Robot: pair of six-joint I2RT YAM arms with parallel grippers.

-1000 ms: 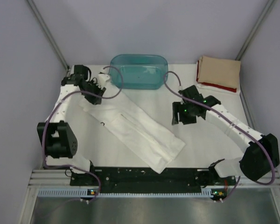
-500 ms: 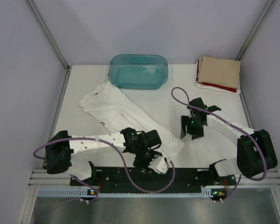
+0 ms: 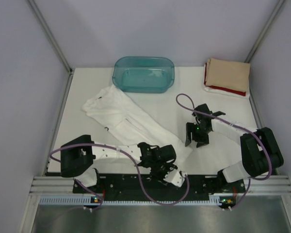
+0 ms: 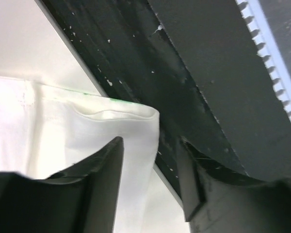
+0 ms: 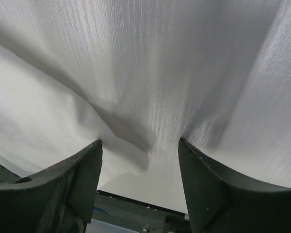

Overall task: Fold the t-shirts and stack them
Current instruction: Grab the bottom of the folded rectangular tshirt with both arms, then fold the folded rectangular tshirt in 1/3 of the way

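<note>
The white t-shirt (image 3: pixel 131 124) lies on the worktop (image 3: pixel 77 131), folded lengthwise into a long strip. It runs on a slant from the far left, near the teal tub (image 3: pixel 143 74), down to the near middle. Its near end reaches the black plate (image 3: pixel 136 183) along the worktop's front edge.

The left arm stretches across the front, and the left pincer (image 3: pixel 164 170) sits at the near corner of that strip. In the left wrist view its fingers (image 4: pixel 106 165) stand apart. The folded corner of the cloth lies loose between them and is not pinched.

The right pincer (image 3: pixel 196 137) hangs at the right-hand edge of the same near end. Its wrist view shows mostly bare white worktop, with the cloth at the left. The two fingers (image 5: pixel 82 170) are set wide, and the tip of the cloth's corner lies between them. Nothing is clamped.

In the far right corner a folded tan t-shirt (image 3: pixel 228 73) rests on a red t-shirt (image 3: pixel 225 91). Only the red one's front and left edges show.
</note>
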